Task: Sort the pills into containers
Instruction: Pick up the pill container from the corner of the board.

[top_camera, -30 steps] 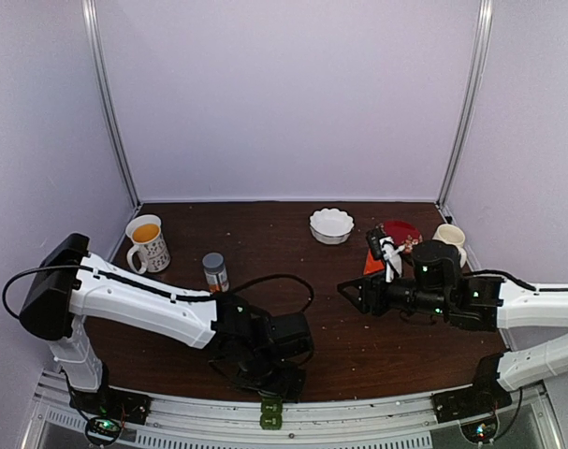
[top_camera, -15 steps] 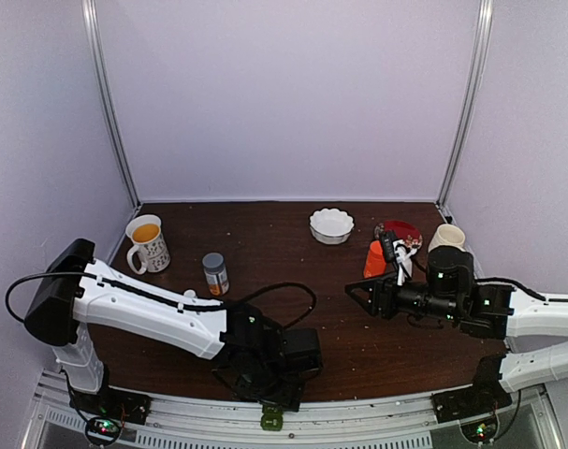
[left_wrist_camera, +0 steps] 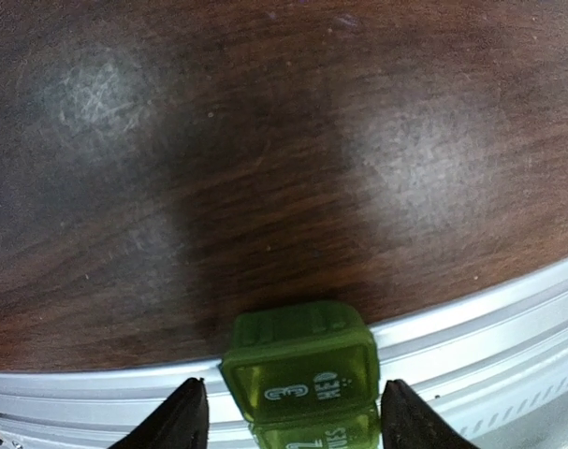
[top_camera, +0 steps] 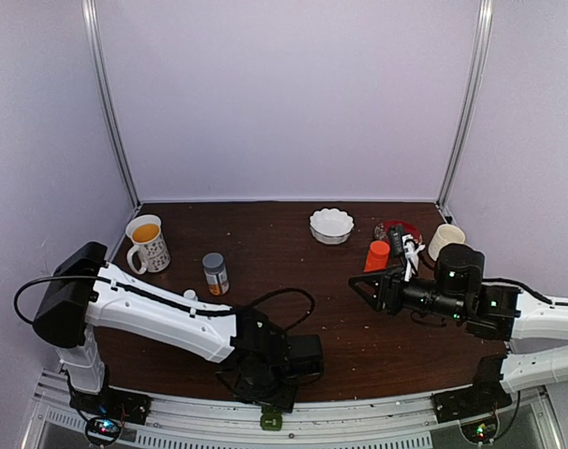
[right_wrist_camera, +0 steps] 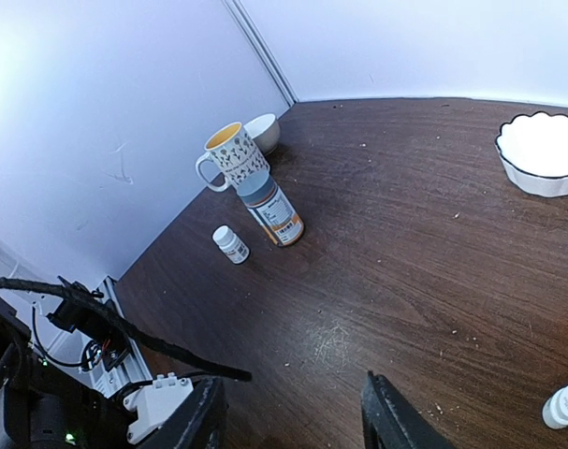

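Across the dark wooden table (top_camera: 265,234) my two arms reach in from the near edge, the left one bent low over the front, the right one held above the right half. Toward the back stand a patterned mug (top_camera: 147,241) with an orange inside, a white scalloped bowl (top_camera: 331,224), a red plate (top_camera: 400,229) and a cream cup (top_camera: 445,239). An orange bottle (top_camera: 377,255) stands just beyond my right wrist, a grey-capped bottle (top_camera: 214,272) stands nearer the left, and a small white bottle (right_wrist_camera: 231,243) is close beside it. My right gripper (right_wrist_camera: 295,412) hangs with its jaws spread and nothing between them, well apart from the green pill box (left_wrist_camera: 300,360). That box lies on the metal rail (left_wrist_camera: 508,327) at the table's near edge, directly under my left gripper (left_wrist_camera: 293,412). Its jaws stand apart astride the box, one finger on each side, with a sliver of gap showing on the left. Whitish specks dot the wood, too small for me to call pills.
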`<state>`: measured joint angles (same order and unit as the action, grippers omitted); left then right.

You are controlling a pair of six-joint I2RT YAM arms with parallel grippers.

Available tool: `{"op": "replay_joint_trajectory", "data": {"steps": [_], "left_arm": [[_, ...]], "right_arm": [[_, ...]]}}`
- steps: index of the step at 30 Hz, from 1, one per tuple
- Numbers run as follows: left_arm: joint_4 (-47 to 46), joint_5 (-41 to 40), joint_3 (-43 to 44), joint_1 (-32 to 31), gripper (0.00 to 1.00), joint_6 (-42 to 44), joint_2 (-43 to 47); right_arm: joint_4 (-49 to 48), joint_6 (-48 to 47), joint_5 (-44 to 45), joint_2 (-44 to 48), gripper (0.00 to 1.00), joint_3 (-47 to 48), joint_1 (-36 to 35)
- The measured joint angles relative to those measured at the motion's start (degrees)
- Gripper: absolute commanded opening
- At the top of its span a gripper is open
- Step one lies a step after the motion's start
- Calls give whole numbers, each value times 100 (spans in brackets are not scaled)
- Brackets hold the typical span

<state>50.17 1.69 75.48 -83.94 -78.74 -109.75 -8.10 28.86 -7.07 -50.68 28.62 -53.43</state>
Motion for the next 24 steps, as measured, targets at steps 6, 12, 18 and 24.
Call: {"op": "replay_joint_trajectory", "data": {"steps": [6, 12, 18, 24], "left_arm": [[-98, 24, -114, 79, 57, 31, -7], [-72, 11, -116, 151, 49, 107, -7], [284, -254, 107, 260, 45, 391, -7], [610, -785, 295, 608, 43, 901, 223]], "right_arm": [[-33, 0, 2, 42, 52, -9, 15], [-55, -4, 4, -81, 52, -7, 22], [-55, -11, 4, -640, 52, 157, 111], [-125, -13, 0, -1191, 52, 529, 238]]}}
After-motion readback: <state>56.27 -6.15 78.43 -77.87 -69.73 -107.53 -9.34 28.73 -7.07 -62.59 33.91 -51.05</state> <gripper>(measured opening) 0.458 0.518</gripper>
